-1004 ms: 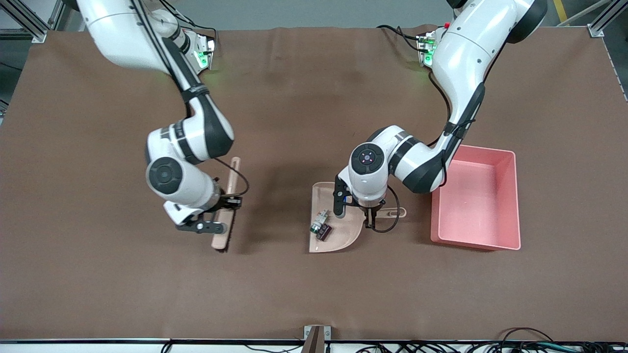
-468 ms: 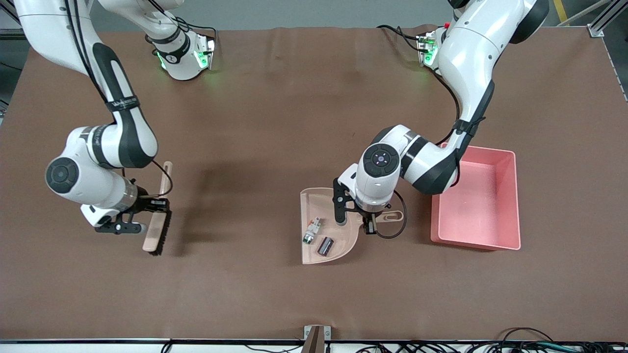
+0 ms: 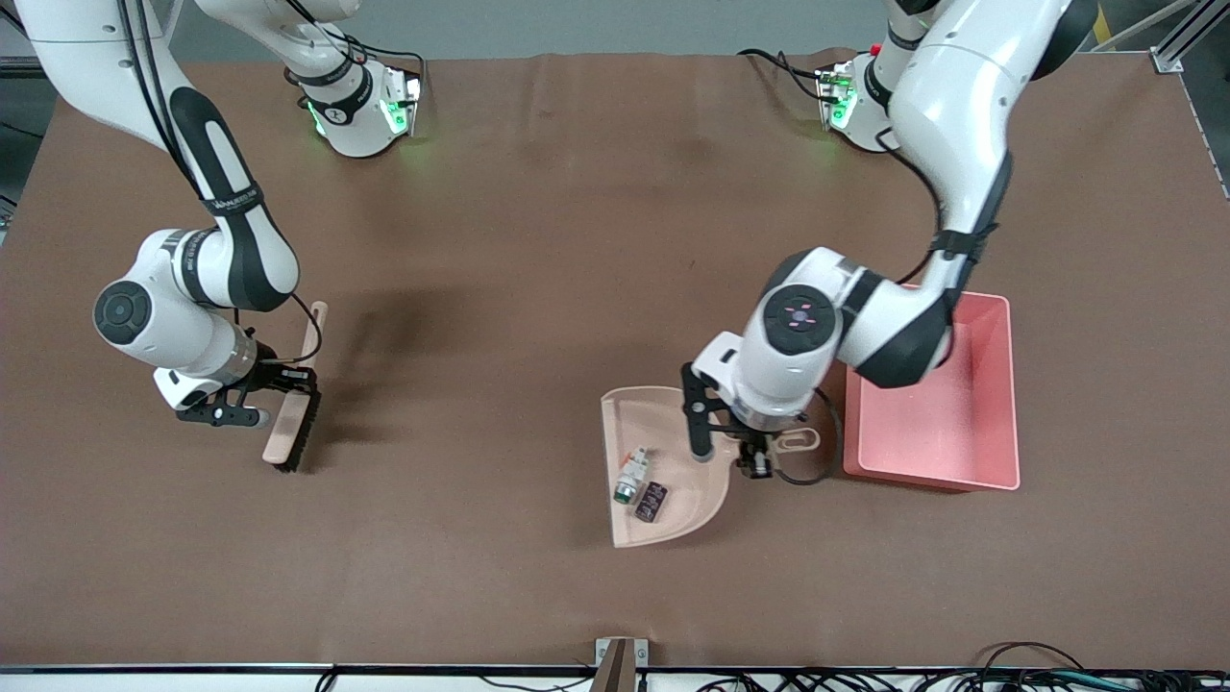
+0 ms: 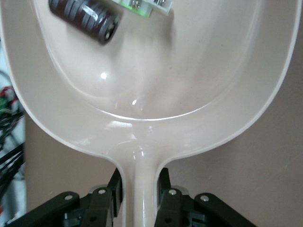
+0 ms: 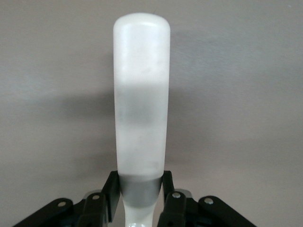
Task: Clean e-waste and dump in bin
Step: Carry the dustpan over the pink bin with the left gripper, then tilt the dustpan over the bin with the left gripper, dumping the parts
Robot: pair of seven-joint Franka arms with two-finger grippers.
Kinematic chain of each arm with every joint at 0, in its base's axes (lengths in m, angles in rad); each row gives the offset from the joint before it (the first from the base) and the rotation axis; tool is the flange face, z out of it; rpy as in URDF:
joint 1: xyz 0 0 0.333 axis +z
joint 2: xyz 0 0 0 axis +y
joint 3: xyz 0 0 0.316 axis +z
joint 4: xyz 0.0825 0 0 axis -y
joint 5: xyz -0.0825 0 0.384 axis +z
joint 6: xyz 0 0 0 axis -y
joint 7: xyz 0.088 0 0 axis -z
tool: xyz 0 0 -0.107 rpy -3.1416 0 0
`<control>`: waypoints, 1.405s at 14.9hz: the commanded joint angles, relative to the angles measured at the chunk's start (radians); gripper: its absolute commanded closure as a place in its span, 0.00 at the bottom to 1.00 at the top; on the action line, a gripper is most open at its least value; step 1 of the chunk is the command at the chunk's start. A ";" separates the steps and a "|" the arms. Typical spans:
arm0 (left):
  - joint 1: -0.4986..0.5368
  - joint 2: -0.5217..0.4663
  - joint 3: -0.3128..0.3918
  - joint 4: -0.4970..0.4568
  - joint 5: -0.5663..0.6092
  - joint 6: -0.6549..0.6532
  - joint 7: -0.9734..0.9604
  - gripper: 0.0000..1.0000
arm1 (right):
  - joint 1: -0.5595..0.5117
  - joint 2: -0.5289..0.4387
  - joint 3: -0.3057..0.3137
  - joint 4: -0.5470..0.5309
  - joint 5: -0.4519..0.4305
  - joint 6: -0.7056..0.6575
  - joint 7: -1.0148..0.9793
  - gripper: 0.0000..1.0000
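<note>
Front view shows my left gripper (image 3: 759,459) clenched on the dustpan (image 3: 663,471) handle, lower centre; I keep it level carrying the e-waste (image 3: 641,485) to the bin (image 3: 999,384). Right gripper (image 3: 258,402) grasps the brush (image 3: 291,432), waiting.

no legible text, labels, nos.

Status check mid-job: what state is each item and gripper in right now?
Left gripper: shut on the dustpan's handle.
Dustpan: held, loaded, beside the bin.
White part with green patch: lying in the dustpan.
Dark chip-like piece: lying in the dustpan, beside the white part.
Bin: on the table, no e-waste seen inside.
Right gripper: shut on the brush handle.
Brush: held at the right arm's end of the table.
</note>
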 commanded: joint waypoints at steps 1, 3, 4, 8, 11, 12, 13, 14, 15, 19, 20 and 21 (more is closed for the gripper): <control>0.144 -0.061 -0.096 -0.031 -0.023 -0.008 0.078 1.00 | -0.042 -0.035 0.023 -0.032 -0.018 0.006 -0.020 0.99; 0.251 -0.070 -0.145 -0.051 -0.022 -0.013 0.160 1.00 | -0.040 -0.022 0.025 -0.030 -0.018 0.006 -0.019 0.98; 0.313 -0.088 -0.168 -0.084 -0.022 -0.013 0.206 1.00 | -0.042 -0.016 0.025 -0.030 -0.018 0.006 -0.020 0.97; 0.584 -0.130 -0.310 -0.175 -0.022 -0.013 0.369 1.00 | -0.043 0.004 0.025 -0.021 -0.017 0.006 -0.025 0.87; 0.730 -0.168 -0.374 -0.235 -0.022 -0.016 0.470 1.00 | -0.045 0.012 0.025 -0.017 -0.017 0.006 -0.025 0.77; 0.761 -0.186 -0.379 -0.253 -0.022 -0.027 0.508 1.00 | -0.045 0.013 0.025 -0.015 -0.017 0.006 -0.025 0.72; 0.792 -0.206 -0.380 -0.273 -0.022 -0.051 0.539 1.00 | -0.045 0.013 0.025 -0.015 -0.017 0.006 -0.025 0.70; 0.824 -0.228 -0.388 -0.295 -0.022 -0.065 0.568 1.00 | -0.045 0.013 0.025 -0.015 -0.017 0.004 -0.025 0.68; 0.855 -0.254 -0.393 -0.322 -0.022 -0.074 0.602 1.00 | -0.045 0.013 0.023 -0.015 -0.017 0.006 -0.025 0.64; 0.982 -0.349 -0.393 -0.437 -0.020 -0.087 0.777 1.00 | -0.043 0.012 0.025 -0.007 -0.017 0.004 -0.025 0.43; 1.005 -0.367 -0.391 -0.454 -0.017 -0.087 0.826 1.00 | -0.043 0.012 0.025 -0.006 -0.017 0.004 -0.025 0.42; 1.022 -0.396 -0.390 -0.466 -0.012 -0.088 0.870 1.00 | -0.042 0.010 0.025 -0.004 -0.017 0.003 -0.025 0.41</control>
